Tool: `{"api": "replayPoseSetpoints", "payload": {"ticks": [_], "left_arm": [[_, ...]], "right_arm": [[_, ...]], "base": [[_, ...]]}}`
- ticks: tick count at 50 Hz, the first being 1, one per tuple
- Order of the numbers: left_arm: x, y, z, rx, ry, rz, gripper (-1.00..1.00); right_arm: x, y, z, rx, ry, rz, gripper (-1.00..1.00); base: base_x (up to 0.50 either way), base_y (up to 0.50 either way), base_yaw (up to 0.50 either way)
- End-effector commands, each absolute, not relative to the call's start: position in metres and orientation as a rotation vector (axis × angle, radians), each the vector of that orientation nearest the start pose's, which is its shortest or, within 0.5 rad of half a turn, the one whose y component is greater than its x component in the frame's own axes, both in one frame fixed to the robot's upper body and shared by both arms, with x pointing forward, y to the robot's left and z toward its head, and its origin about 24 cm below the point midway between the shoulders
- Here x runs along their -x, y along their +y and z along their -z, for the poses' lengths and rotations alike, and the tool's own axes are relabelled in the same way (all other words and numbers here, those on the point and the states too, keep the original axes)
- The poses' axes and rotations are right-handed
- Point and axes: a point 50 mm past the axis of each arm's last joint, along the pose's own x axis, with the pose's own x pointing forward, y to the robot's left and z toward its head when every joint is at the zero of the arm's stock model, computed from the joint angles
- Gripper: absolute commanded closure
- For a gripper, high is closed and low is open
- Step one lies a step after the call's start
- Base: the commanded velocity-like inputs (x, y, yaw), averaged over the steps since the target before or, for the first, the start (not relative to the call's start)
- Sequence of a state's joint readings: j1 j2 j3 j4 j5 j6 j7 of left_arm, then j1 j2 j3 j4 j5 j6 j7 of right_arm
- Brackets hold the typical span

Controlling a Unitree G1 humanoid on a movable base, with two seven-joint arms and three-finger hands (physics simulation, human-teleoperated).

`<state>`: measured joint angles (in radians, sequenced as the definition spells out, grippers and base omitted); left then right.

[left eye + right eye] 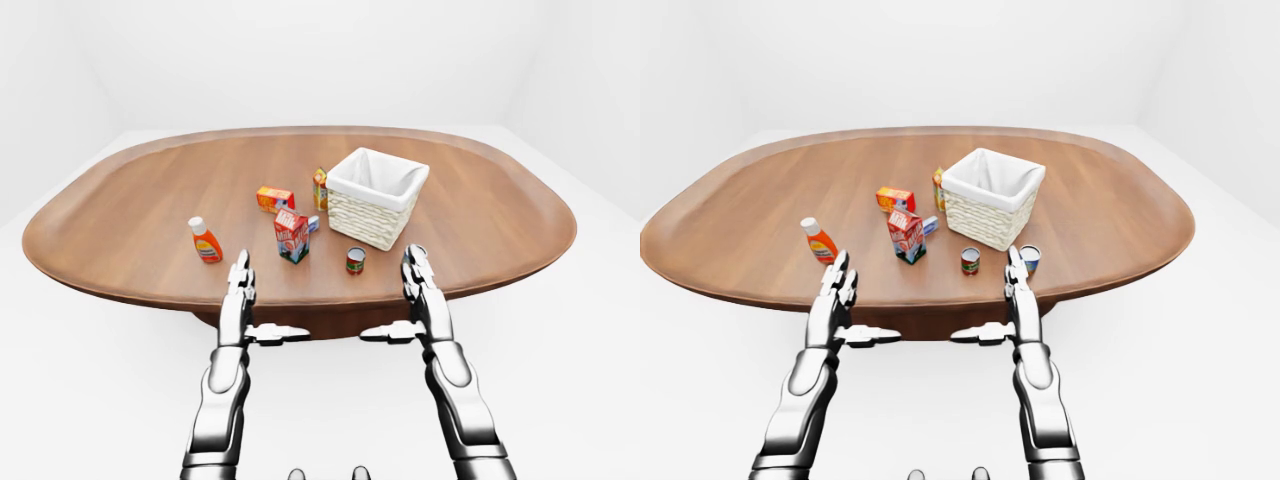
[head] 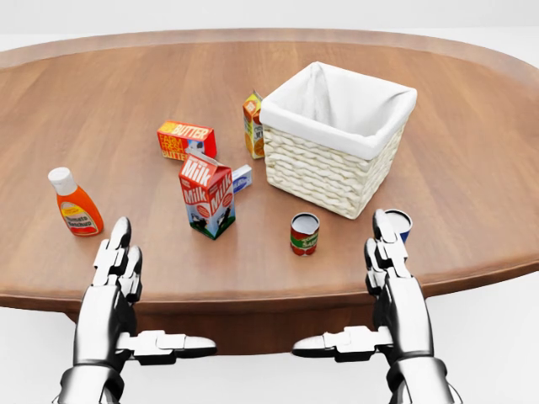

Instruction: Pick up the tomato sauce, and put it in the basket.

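The tomato sauce [image 2: 304,233] is a small red can with a green band. It stands upright on the wooden table [image 2: 109,84], just below the left corner of the white-lined wicker basket [image 2: 330,172]. My left hand [image 2: 114,282] hovers open at the table's near edge, well left of the can. Over the same edge, right of the can, my right hand [image 2: 394,282] is open too. Both hands are flat with thumbs pointing inward, and neither touches anything.
A milk carton [image 2: 207,195] stands left of the can, with an orange bottle [image 2: 74,209] further left. A butter box [image 2: 186,140], a juice carton [image 2: 253,124] and a small pale box [image 2: 242,177] lie beyond. A blue-labelled can [image 2: 402,221] sits by my right fingertips.
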<state>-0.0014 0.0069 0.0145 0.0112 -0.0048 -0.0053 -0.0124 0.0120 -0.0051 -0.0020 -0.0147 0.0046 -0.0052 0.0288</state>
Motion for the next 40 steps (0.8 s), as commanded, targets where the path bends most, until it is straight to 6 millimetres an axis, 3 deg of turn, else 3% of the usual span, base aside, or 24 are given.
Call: {"api": "replayPoseSetpoints", "payload": {"ticks": [1, 12, 22, 40], "left_arm": [[-0.254, 0.16, -0.036, -0.009, 0.013, -0.007, -1.0], [-0.249, 0.16, -0.047, -0.022, 0.001, -0.003, -1.0], [-0.241, 0.161, -0.074, -0.029, -0.089, 0.0, -1.0], [-0.236, 0.163, -0.096, -0.041, -0.182, 0.004, -1.0]], "right_arm": [[-0.248, -0.15, -0.045, -0.001, -0.015, -0.063, -1.0], [-0.248, -0.155, -0.05, -0.018, 0.005, -0.042, -1.0], [-0.245, -0.159, -0.067, 0.007, -0.061, -0.027, -1.0], [-0.237, -0.16, -0.091, 0.0, -0.164, -0.039, -1.0]], "base": [[0.0, 0.0, 0.0], [0.0, 0.0, 0.0], [0.0, 0.0, 0.0], [0.0, 0.0, 0.0]]}}
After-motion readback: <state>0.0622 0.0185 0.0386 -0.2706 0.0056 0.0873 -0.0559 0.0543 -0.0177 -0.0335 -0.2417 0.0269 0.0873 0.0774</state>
